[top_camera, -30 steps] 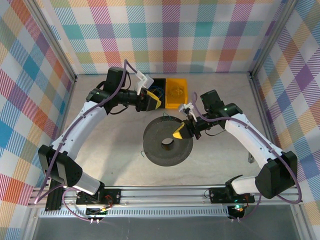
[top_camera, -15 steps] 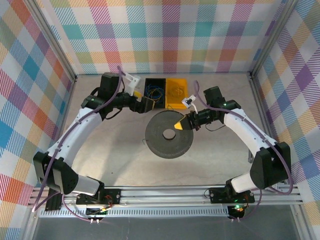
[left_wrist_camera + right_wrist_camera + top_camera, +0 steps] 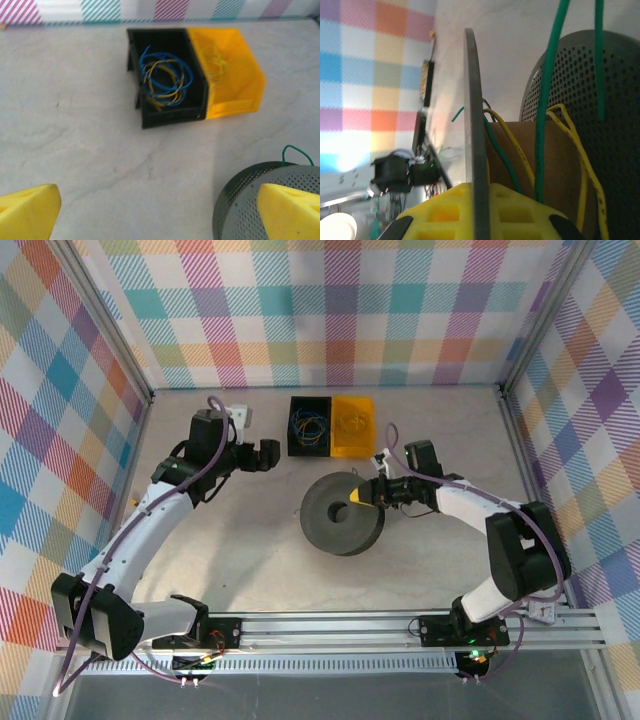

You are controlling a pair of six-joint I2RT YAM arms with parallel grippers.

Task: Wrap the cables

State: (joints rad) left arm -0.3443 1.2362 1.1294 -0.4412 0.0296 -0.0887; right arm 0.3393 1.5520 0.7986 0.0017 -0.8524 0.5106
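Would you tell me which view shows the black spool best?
Top external: the whole spool from above. Left wrist catches one perforated flange; right wrist sees a flange edge-on, with green and yellow cables on the core.

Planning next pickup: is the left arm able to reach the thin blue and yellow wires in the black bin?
Probably yes: left gripper open, black plastic bin open-topped, bare table between them; black perforated spool sits aside.

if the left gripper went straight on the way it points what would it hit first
Most likely the black bin holding coiled cables, ahead of the open left gripper; depth is unclear.
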